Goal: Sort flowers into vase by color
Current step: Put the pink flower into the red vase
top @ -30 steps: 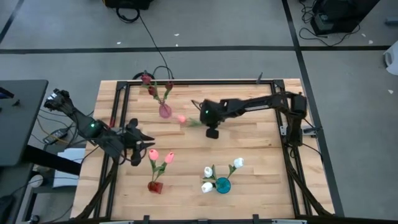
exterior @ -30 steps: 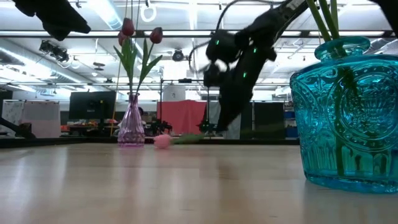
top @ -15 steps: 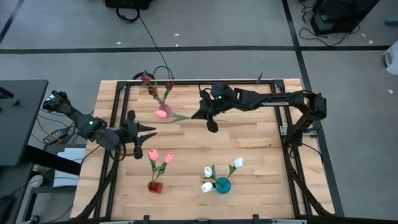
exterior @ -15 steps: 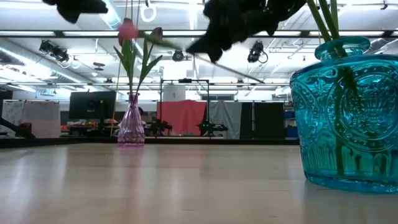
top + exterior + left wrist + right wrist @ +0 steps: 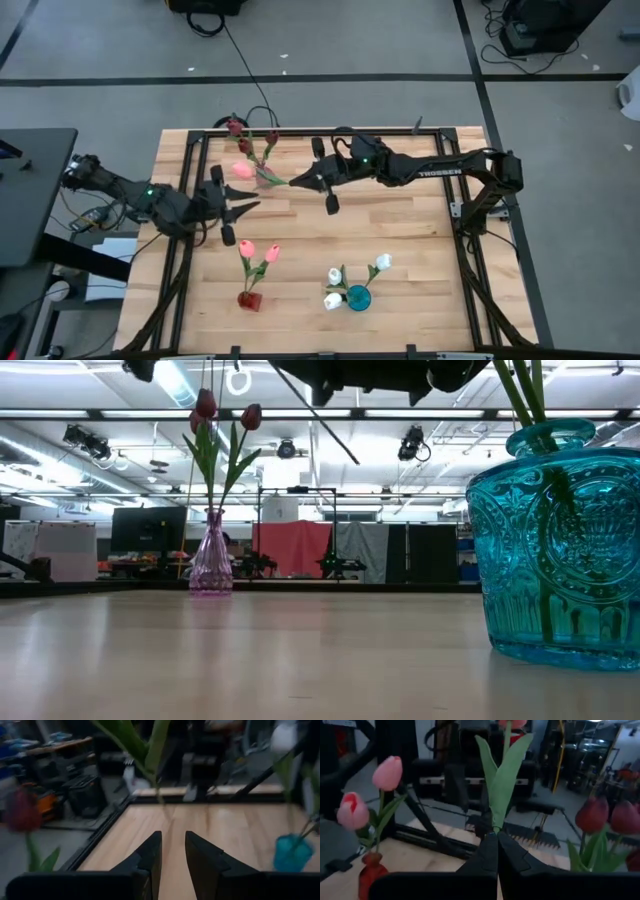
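My right gripper [image 5: 300,183] hangs high over the table's middle, shut on a pink tulip whose bud [image 5: 241,170] points toward the table's left; its green leaves [image 5: 501,775] show in the right wrist view. My left gripper [image 5: 238,207] hovers at the left, open by a narrow gap [image 5: 173,851], with nothing between its fingers. Maroon tulips [image 5: 236,126] stand in a clear purple vase [image 5: 211,560] at the far left. Two pink tulips [image 5: 258,251] stand in a red vase [image 5: 250,298]. White tulips [image 5: 381,263] stand in a blue vase [image 5: 358,297]. My right gripper pinches the pink tulip's thin stem just below its leaves [image 5: 495,831] between the two fingertips. The fingers are about level and point toward the table's left. The tulip is lifted clear of the table, and its bud end reaches out beyond the fingertips.
A black frame [image 5: 300,131] runs round the wooden tabletop. The blue vase [image 5: 560,530] stands close to the near edge. Bare wood [image 5: 400,230] lies between the vases in the middle and toward the right.
My right gripper has risen from the table with the pink tulip, tipped from pointing down to level, and gone toward the table's left. The tulip, which lay on the wood, is now lifted clear, with its bud near the maroon flowers. My left gripper has risen slightly and swung toward the far edge.
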Robot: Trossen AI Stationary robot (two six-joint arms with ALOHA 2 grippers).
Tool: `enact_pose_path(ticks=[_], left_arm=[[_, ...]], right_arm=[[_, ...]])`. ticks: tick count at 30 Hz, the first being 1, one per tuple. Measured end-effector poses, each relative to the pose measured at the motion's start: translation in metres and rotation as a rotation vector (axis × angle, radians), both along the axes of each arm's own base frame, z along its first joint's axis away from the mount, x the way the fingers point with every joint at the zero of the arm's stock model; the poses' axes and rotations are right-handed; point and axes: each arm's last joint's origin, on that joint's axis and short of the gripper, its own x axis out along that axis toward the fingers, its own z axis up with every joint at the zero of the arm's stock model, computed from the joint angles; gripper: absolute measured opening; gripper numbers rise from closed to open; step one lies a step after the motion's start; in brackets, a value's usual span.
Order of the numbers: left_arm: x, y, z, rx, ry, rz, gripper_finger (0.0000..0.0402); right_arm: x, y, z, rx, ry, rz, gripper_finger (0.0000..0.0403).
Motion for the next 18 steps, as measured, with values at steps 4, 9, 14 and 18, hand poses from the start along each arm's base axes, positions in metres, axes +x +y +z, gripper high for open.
enact_pose_path(ticks=[4, 9, 14, 18], left_arm=[[0.005, 0.009, 0.007, 0.014, -0.041, -0.056, 0.009], [0.014, 0.019, 0.011, 0.067, -0.067, -0.047, 0.009], [0.026, 0.027, 0.011, 0.079, -0.09, -0.082, 0.009], [0.037, 0.032, 0.009, 0.076, -0.101, -0.097, 0.009]], right_arm=[[0.004, 0.001, -0.001, 0.005, -0.042, 0.013, 0.0005], [0.006, 0.001, 0.004, -0.006, -0.133, 0.02, 0.0005], [0.006, 0.001, 0.007, -0.016, -0.164, 0.007, 0.0005], [0.006, 0.001, 0.007, -0.017, -0.17, 0.001, 0.0005]])
